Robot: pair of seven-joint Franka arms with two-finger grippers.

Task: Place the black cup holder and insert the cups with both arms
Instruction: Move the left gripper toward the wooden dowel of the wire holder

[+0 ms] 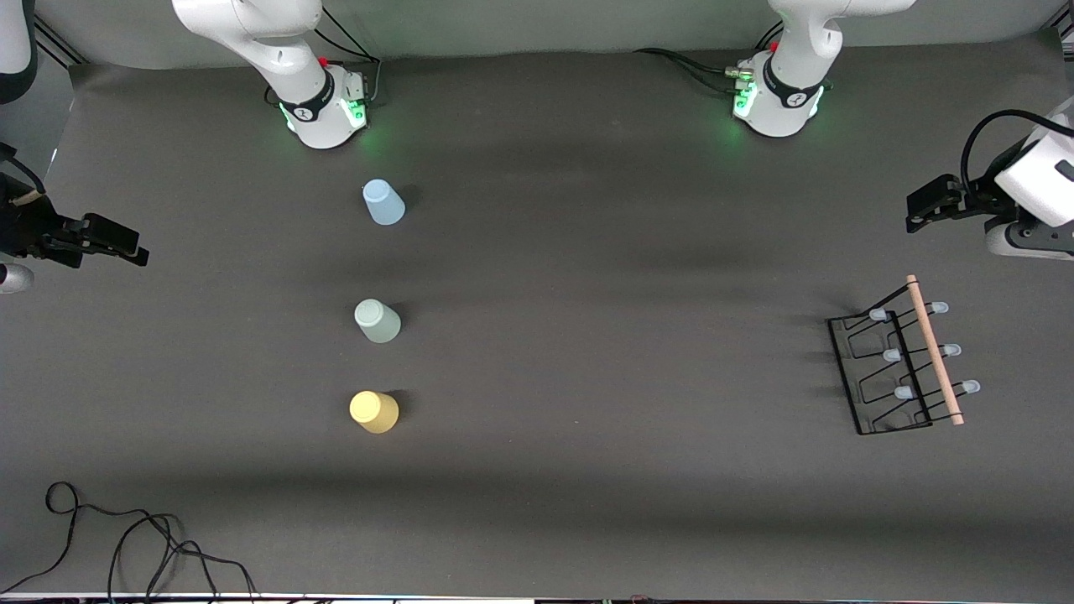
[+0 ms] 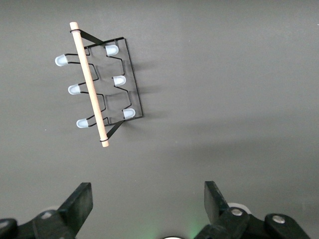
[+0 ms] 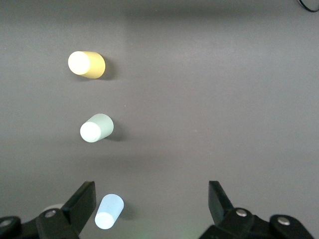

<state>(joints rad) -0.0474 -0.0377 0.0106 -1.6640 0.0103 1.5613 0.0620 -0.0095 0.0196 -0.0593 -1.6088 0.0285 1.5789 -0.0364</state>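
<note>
Dark table [image 1: 587, 470], nothing started. Your left end effector [image 2: 148, 201] hangs wide, empty, with the black cup holder [image 2: 97, 82] just ahead. Right end effector [image 3: 152, 201] wide over the cups [image 3: 96, 128]. Next: you grip the holder's rod.

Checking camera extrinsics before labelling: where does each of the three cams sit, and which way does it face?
Front view: high across the table, facing both bases; shows the three cups, the black cup holder, the left gripper and right gripper at the table's ends.
Left wrist view: looks down past its open fingers at the holder.
Right wrist view: looks down past its open fingers at the yellow cup, green cup and blue cup.
Shared: front and left wrist both show the holder; front and right wrist the cups.
</note>
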